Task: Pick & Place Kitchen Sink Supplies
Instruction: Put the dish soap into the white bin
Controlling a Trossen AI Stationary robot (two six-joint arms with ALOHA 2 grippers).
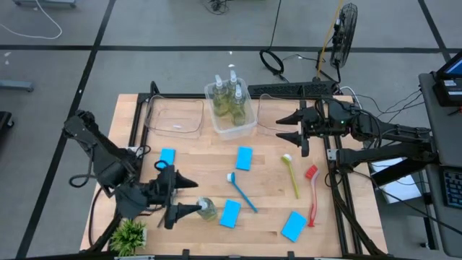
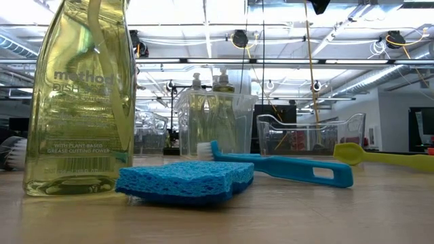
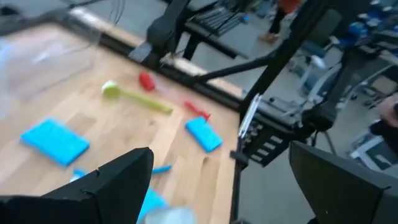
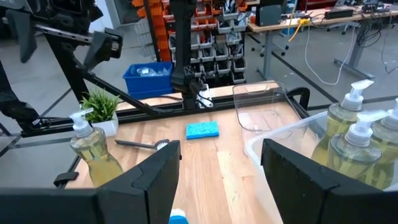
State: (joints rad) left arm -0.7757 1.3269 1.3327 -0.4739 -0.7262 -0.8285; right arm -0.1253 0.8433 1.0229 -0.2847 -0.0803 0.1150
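Note:
One soap bottle (image 1: 207, 209) stands upright on the table near its near edge, large in the low view (image 2: 81, 95) and seen from the right wrist (image 4: 93, 152). My left gripper (image 1: 189, 196) hovers open over it, and a blurred white pump top (image 3: 168, 214) shows low between its fingers (image 3: 217, 199). Three more bottles (image 1: 231, 101) stand in the middle bin. Four blue sponges lie flat (image 1: 167, 156) (image 1: 244, 157) (image 1: 230, 213) (image 1: 294, 226). The blue (image 1: 242, 191), yellow (image 1: 290, 175), red (image 1: 312, 191) and dark grey (image 1: 160, 165) brushes lie on the wood. My right gripper (image 1: 296, 127) is open above the right bin, holding nothing (image 4: 221, 180).
Three clear bins stand along the far edge: left (image 1: 175, 115), middle (image 1: 249, 126) and right (image 1: 271, 115). A potted plant (image 1: 130, 235) sits at the near left corner, beside my left arm. The blue brush lies between the sponges mid-table.

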